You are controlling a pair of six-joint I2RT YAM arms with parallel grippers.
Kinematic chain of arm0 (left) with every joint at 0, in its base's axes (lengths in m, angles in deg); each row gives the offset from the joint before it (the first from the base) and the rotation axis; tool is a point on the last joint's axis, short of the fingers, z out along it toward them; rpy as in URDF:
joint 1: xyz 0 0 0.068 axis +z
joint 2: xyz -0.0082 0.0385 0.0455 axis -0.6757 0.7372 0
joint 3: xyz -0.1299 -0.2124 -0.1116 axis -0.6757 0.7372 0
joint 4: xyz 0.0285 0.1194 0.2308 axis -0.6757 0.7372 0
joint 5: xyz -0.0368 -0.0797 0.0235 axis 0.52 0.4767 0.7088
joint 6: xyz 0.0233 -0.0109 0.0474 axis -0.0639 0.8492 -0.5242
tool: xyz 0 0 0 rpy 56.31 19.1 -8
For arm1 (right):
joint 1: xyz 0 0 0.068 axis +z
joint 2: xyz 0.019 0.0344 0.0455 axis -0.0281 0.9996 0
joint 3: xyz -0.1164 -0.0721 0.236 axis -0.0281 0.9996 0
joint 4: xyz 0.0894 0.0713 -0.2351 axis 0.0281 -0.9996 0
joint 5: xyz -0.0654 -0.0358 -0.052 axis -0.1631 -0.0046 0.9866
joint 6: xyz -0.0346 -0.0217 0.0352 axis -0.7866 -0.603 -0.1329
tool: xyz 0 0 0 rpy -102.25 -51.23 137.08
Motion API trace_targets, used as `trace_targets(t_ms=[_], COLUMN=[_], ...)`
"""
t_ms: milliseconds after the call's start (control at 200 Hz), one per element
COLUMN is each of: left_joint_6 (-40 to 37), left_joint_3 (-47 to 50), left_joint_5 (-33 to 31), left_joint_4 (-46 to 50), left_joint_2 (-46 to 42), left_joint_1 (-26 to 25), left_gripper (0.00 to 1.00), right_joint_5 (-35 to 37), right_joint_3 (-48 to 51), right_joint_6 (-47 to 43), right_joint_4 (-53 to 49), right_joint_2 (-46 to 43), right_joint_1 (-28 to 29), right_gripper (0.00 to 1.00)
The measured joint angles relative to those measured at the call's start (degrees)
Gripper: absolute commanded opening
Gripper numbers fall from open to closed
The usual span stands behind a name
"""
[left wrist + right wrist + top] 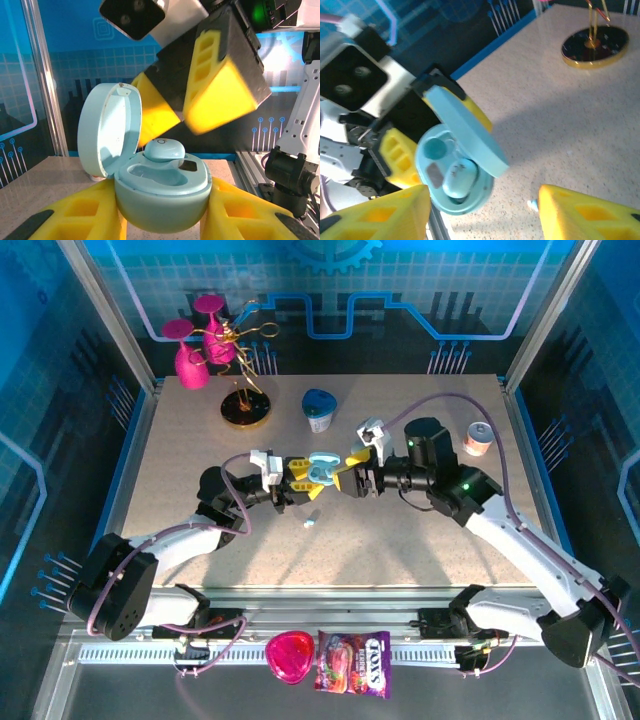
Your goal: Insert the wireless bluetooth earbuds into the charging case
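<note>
**Colleague:** What is your left side doing?

**Me:** My left claw point(162, 212) is pinching the lower shell of the charging case point(162, 200) from both sides. I hold it up off the bench point(420, 540), lid point(107, 130) swung open, so the wells face my other arm instead of lying flat.

**Colleague:** Anything in the case?

**Me:** One seated earbud point(164, 149) is in the far well, riding a little high by my reading. The near well point(150, 172) looks empty. A loose earbud point(309, 524) lies on the bench just below the case.

**Colleague:** And the right?

**Me:** My right claw point(484, 195) is spread with nothing between its fingers and hangs just beside the open mouth. From there I judge it could press that bud home or drop for the loose one.
</note>
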Motion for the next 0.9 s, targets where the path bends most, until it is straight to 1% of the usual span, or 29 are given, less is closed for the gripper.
trace_targets(t_ms=[225, 370, 420, 490, 595, 670, 730, 790, 876, 901], left_joint_6=[-2.4, -3.6, -4.3, -4.8, -5.4, -6.1, -6.4, -7.0, -7.9, -8.3], left_joint_3=[0.0, 0.1, 0.2, 0.4, 0.4, 0.4, 0.6, 0.9, 1.0, 1.0], left_joint_5=[-3.1, -4.3, -4.7, -5.1, -5.8, -6.5, -7.0, -7.2, -7.6, -7.6], left_joint_4=[1.0, 1.6, 1.9, 2.5, 3.1, 3.5, 3.7, 3.8, 4.2, 4.3], left_joint_2=[0.0, 0.0, 0.0, 0.0, 0.0, 0.0, 0.0, 0.0, 0.0, 0.0], left_joint_1=[0.0, 0.0, 0.0, 0.0, 0.0, 0.0, 0.0, 0.0, 0.0, 0.0], left_gripper=[0.32, 0.32, 0.32, 0.32, 0.32, 0.32, 0.32, 0.32, 0.32, 0.32], right_joint_5=[8.7, 13.7, 15.1, 17.3, 20.1, 22.1, 23.5, 24.3, 25.4, 25.7], right_joint_3=[-3.1, -5.4, -6.1, -6.9, -7.4, -7.4, -7.4, -7.6, -8.8, -9.3], right_joint_6=[2.3, 3.2, 3.3, 3.4, 3.2, 2.8, 2.6, 2.5, 2.4, 2.3], right_joint_4=[-3.1, -4.8, -5.5, -6.4, -7.6, -8.9, -9.9, -10.9, -12.0, -12.3], right_joint_2=[2.1, 3.6, 4.1, 4.4, 4.2, 3.7, 3.0, 2.1, 1.6, 1.7], right_joint_1=[4.0, 6.6, 7.3, 8.1, 8.4, 8.4, 8.4, 8.4, 8.8, 9.1], right_gripper=[0.45, 0.44, 0.46, 0.52, 0.57, 0.58, 0.55, 0.5, 0.49, 0.47])
